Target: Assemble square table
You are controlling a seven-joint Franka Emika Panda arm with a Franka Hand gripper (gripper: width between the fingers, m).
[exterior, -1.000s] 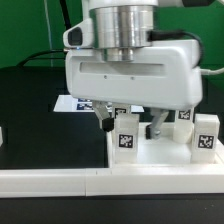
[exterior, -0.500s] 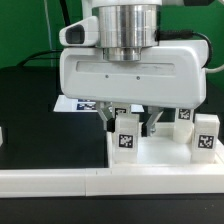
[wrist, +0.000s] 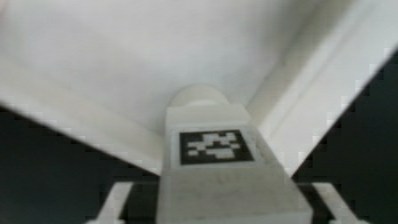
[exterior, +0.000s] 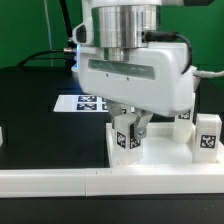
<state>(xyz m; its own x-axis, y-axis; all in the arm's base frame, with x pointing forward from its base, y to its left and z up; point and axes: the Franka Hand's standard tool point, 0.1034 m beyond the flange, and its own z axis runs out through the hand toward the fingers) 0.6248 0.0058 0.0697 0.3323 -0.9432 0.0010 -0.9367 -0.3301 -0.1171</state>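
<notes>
The white square tabletop slab (exterior: 160,158) lies flat at the front of the exterior view. A small white tagged leg block (exterior: 126,137) stands upright on it. My gripper (exterior: 128,130) hangs over this leg, with one finger on each side of it. In the wrist view the leg (wrist: 217,140) sits centred between my fingertips (wrist: 128,198), and the gripper (wrist: 222,195) is closed on it. Two more leg blocks (exterior: 207,136) (exterior: 183,115) stand at the exterior view's right. The slab's rim (wrist: 107,70) fills the wrist view behind the leg.
The marker board (exterior: 85,102) lies on the black table behind the slab. A long white border wall (exterior: 60,182) runs along the front edge. A white part (exterior: 2,134) shows at the exterior view's left edge.
My gripper has turned about its vertical axis. Its fingers have now closed on the leg on both sides. The leg has turned in place with the gripper.
</notes>
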